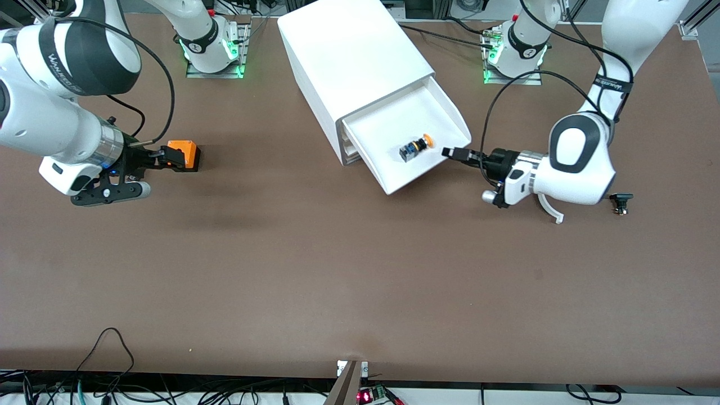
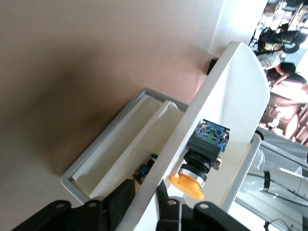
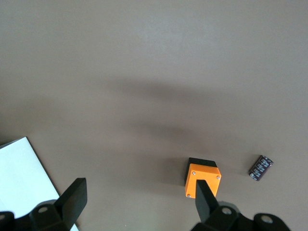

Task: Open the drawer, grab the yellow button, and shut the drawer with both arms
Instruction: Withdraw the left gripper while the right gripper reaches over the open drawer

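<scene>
The top drawer (image 1: 388,126) is pulled out of the white cabinet (image 1: 343,50). The button (image 1: 416,147) lies on its side in the drawer, its orange cap toward the left arm's end. My left gripper (image 1: 451,152) is at the drawer's front wall, shut on it. In the left wrist view its fingers (image 2: 120,204) sit on either side of the drawer's wall (image 2: 231,91), with the button (image 2: 204,154) just inside. My right gripper (image 1: 164,157) is open and empty over the table by an orange cube (image 1: 185,153). In the right wrist view (image 3: 139,199) the cube (image 3: 203,179) lies below one finger.
A small dark part (image 1: 620,201) lies near the left arm's end of the table. A small dark cylinder (image 3: 260,167) lies beside the orange cube. A lower drawer (image 2: 115,144) under the open one holds a small blue part (image 2: 144,169).
</scene>
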Available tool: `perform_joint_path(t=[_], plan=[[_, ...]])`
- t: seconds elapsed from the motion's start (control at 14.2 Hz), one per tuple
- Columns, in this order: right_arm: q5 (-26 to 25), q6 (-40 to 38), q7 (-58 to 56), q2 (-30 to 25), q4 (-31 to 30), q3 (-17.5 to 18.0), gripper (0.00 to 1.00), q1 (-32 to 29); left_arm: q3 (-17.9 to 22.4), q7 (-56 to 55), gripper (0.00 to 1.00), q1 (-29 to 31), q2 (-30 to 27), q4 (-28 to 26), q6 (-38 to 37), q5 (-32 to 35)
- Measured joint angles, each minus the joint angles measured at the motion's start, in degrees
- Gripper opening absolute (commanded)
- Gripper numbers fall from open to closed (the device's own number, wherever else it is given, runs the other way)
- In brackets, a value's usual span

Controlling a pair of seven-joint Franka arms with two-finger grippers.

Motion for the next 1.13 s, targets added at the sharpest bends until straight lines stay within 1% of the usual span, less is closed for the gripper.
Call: perform_joint_path(t=[0.14, 0.21, 0.42, 0.49, 0.64, 0.78, 0.85, 0.99, 1.13], plan=[[0.00, 0.07, -0.26, 0.70, 0.04, -0.01, 1.00, 0.17, 0.55, -0.11, 1.00, 0.98, -1.01, 0.62, 1.11, 0.40], [0.00, 0.14, -0.76, 1.25, 0.06, -0.01, 1.00, 0.47, 0.98, -0.09, 1.00, 1.52, -1.82, 1.31, 1.36, 2.35], [0.00, 0.75, -1.70, 3.18, 1.13, 0.05, 1.00, 3.85, 2.45, -0.22, 1.00, 2.55, -5.34, 6.09, 1.85, 15.21], [0.00, 0.85, -1.70, 3.89, 1.94, 0.11, 1.00, 5.37, 3.20, -0.44, 1.00, 2.74, -6.89, 7.73, 2.18, 18.53], [0.00, 1.30, -1.70, 5.37, 4.08, 0.22, 1.00, 8.90, 5.34, -0.75, 1.00, 3.02, -10.59, 9.94, 4.50, 22.63], [0.02, 1.73, -1.70, 7.51, 8.07, 0.71, 1.00, 12.54, 6.93, -0.75, 1.00, 3.35, -14.61, 10.41, 5.79, 27.08], [0.02, 1.91, -1.70, 8.81, 10.63, 1.58, 1.00, 14.09, 7.36, -0.79, 1.00, 3.44, -16.74, 10.45, 5.85, 30.87], [0.04, 2.26, -1.70, 11.85, 16.37, 4.81, 1.00, 16.08, 7.42, -2.49, 1.00, 3.45, -21.56, 10.52, 4.79, 39.43], [0.04, 3.14, -1.93, 14.41, 20.80, 9.64, 1.00, 16.43, 7.57, -6.86, 1.00, 3.34, -25.59, 11.04, 0.55, 45.81]])
